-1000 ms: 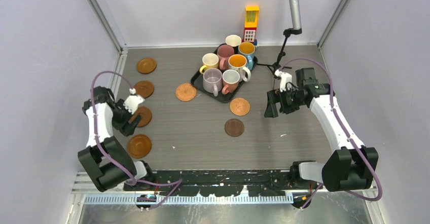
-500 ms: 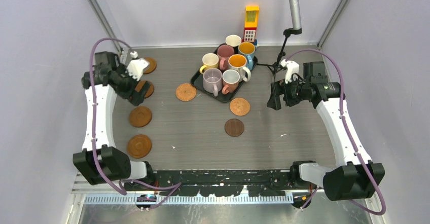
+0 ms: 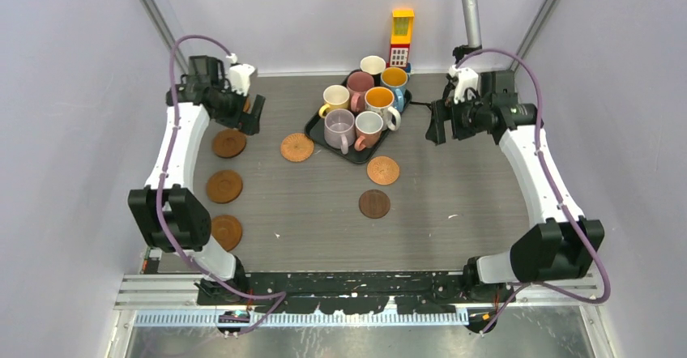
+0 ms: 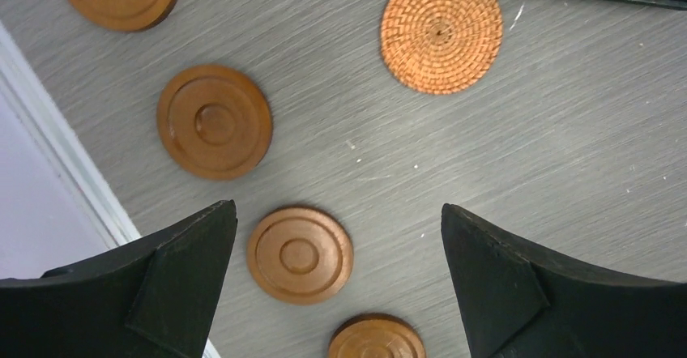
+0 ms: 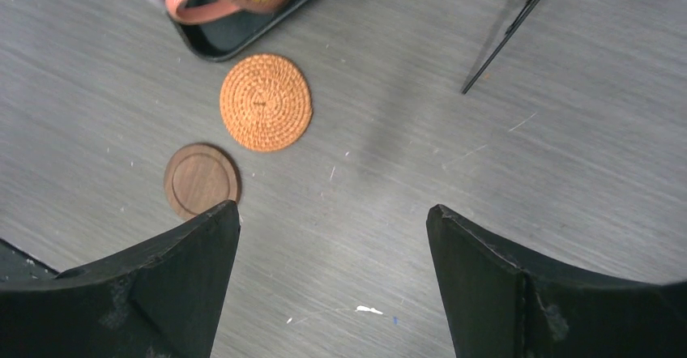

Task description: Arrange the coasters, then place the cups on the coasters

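The left end effector (image 3: pixel 252 117) hangs wide open and empty over the table (image 3: pixel 454 236), with a ringed wooden coaster (image 4: pixel 299 254) beneath it, seen between its fingers (image 4: pixel 178 277). The right end effector (image 3: pixel 435 123), also spread wide and holding nothing, hovers just right of the black tray (image 3: pixel 317 128) carrying the cups (image 3: pixel 378 99). A woven coaster (image 5: pixel 266 101) and a dark coaster (image 5: pixel 201 179) lie to its left.

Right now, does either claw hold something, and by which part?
Nothing is held: the left claw and the right claw are both open and empty.
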Available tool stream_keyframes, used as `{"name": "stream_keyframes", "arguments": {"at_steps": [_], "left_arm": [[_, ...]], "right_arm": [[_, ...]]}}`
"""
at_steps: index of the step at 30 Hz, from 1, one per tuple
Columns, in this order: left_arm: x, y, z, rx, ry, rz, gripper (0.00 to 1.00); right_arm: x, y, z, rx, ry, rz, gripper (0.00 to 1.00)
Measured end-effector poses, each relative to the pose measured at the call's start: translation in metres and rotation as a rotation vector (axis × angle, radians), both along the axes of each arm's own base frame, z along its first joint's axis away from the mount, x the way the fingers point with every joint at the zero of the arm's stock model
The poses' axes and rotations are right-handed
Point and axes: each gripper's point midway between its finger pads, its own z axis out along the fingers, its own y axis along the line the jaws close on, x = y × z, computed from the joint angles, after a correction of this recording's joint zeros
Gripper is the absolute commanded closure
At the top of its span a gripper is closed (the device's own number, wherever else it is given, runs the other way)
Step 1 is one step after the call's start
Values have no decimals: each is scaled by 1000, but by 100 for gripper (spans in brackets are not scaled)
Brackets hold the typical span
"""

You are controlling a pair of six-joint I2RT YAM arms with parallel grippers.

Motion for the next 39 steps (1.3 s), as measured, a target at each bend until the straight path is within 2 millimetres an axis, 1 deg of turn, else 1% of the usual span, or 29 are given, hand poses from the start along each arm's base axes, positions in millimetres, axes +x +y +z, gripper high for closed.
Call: {"name": "stream_keyframes", "arguments": {"at_steps": [1, 4, 7, 10, 11, 14, 17, 20, 24, 27, 32, 36, 38, 39], "left_arm": [[7, -7, -1, 10, -3, -8, 0], [12, -29, -12, 30, 10, -43, 0], [18, -46, -27, 45, 21, -75, 0], [28, -59, -54, 49, 59, -78, 5], [32, -61, -62, 52, 72, -74, 8], [44, -68, -96, 67, 120, -65, 17], [50, -73, -129, 88, 181, -58, 20], [53, -77, -151, 110, 219, -62, 23], [57, -86, -164, 129, 232, -74, 27], [65, -96, -166, 134, 219, -82, 31], [77, -106, -171, 132, 198, -76, 39], [78, -105, -181, 136, 212, -61, 48], [78, -103, -187, 145, 225, -50, 50], [79, -102, -187, 148, 224, -48, 51]], "right_arm": [[7, -1, 4, -3, 0, -8, 10], [22, -3, 14, -15, 0, -26, 10], [25, -4, 15, -14, 14, -36, 10], [24, -3, 13, -7, 37, -45, 10], [24, -3, 13, -5, 45, -48, 10], [24, -3, 9, -4, 71, -51, 10], [23, -3, 4, -11, 91, -46, 10], [24, -5, 1, -25, 96, -41, 10], [25, -8, 0, -45, 91, -36, 10], [26, -9, 0, -57, 88, -32, 10], [30, -10, -3, -64, 91, -30, 10], [37, -12, -2, -78, 87, -30, 10], [41, -13, -2, -85, 82, -30, 10], [42, -14, -1, -89, 78, -30, 10]]}}
